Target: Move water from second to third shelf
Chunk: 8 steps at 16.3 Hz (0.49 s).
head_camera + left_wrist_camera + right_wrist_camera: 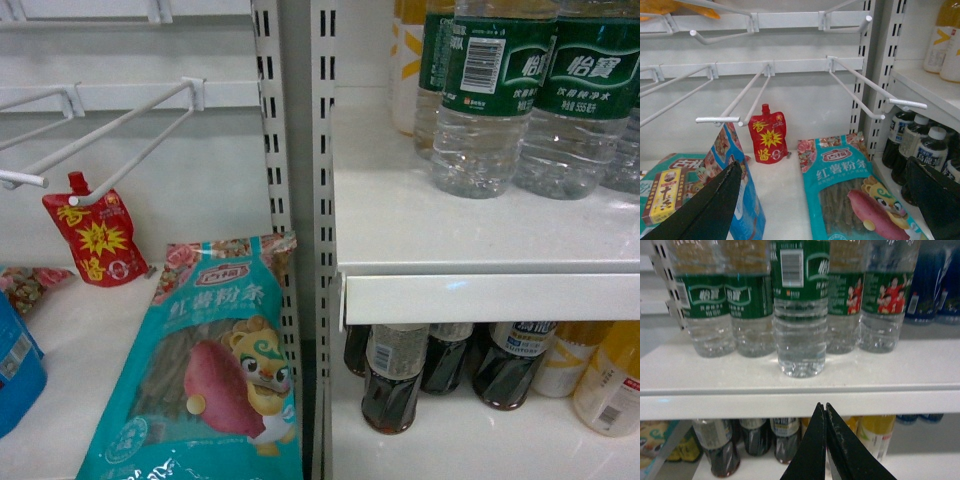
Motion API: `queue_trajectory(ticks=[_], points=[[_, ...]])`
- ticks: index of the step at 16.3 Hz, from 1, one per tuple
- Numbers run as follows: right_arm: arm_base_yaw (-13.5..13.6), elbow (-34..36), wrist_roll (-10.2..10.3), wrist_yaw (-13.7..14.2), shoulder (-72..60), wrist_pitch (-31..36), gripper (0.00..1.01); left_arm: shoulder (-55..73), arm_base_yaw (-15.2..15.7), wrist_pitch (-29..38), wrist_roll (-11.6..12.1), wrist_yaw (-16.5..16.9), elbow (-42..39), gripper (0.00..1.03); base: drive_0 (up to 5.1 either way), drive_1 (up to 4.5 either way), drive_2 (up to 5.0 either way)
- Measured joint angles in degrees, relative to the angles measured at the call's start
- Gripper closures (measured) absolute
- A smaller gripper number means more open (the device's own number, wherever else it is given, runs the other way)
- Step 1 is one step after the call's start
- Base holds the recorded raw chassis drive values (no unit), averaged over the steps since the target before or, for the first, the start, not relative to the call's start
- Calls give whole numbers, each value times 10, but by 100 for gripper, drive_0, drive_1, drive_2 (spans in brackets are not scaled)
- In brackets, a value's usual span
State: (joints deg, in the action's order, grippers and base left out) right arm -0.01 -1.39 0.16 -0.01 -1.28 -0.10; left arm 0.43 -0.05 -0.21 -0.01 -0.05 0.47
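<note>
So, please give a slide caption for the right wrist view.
Closed right gripper below the shelf edge, facing a clear ribbed green-labelled water bottle.

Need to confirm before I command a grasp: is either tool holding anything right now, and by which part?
Nothing is held. The right tool is shut and empty below the shelf edge, in front of the water. The left tool is open and empty.

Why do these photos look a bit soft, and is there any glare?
Head view: soft and grainy, the white shelf nearly washed out. Left wrist view: sharper on the red pouch, its near fingers dark blurs. Right wrist view: hazy, light glinting through the front water bottle.
</note>
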Motion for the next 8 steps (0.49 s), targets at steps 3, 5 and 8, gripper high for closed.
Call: queue_trajectory(ticks=[3,5,8], points=[[0,5,0,0,11,3,99,0,0,0,0,0,0,5,0,0,0],[0,6,0,2,10,-3,99,0,0,0,0,0,0,5,0,0,0],[0,6,0,0,11,-1,99,0,0,0,0,0,0,5,0,0,0]])
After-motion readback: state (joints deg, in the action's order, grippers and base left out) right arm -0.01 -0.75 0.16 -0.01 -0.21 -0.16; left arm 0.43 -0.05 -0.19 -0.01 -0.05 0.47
